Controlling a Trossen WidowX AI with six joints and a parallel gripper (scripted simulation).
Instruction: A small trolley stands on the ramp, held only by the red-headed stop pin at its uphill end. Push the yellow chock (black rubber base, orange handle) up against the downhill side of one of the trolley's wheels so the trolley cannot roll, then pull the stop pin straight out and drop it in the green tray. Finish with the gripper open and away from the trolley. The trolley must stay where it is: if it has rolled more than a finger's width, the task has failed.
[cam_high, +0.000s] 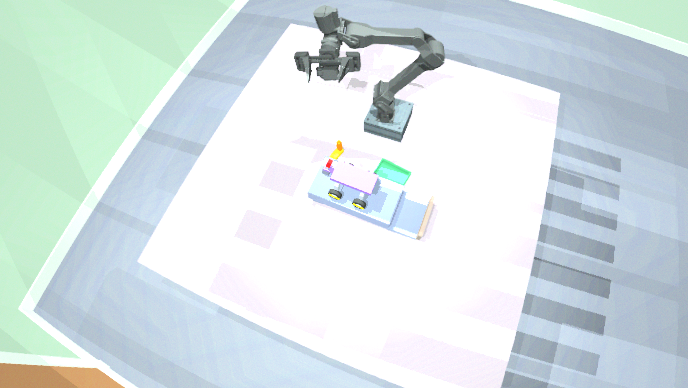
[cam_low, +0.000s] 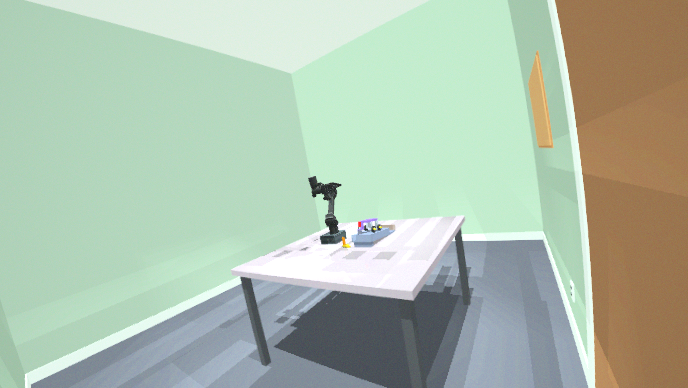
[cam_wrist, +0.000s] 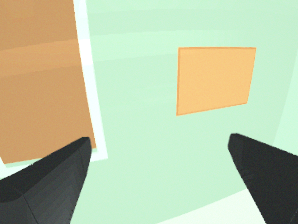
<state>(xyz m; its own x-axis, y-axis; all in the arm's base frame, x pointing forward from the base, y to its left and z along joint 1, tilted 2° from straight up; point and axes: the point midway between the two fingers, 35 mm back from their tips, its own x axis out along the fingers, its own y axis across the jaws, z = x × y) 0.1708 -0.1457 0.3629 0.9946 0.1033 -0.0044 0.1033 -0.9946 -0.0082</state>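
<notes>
The trolley (cam_high: 354, 179) (cam_low: 370, 220) stands on the blue-grey ramp (cam_high: 316, 193) (cam_low: 364, 239), with two black and yellow wheels showing on its near side. The red-headed stop pin (cam_high: 329, 163) (cam_low: 359, 224) stands at the uphill end, beside the trolley. The yellow chock (cam_high: 336, 154) (cam_low: 346, 246) sits on the table beside the ramp's uphill end, its orange handle upright. Its black base cannot be made out. The green tray (cam_high: 384, 164) lies beside the ramp and looks empty; the exterior view does not show it. My gripper (cam_high: 324, 80) (cam_wrist: 161, 142) is open and empty, raised high and well away from these things.
The arm's base (cam_high: 387, 121) (cam_low: 332, 237) stands behind the tray and chock. A tan end board (cam_high: 425, 217) (cam_low: 389, 227) closes the ramp's downhill end. The wrist view shows only walls, a brown surface and an orange panel (cam_wrist: 215, 80).
</notes>
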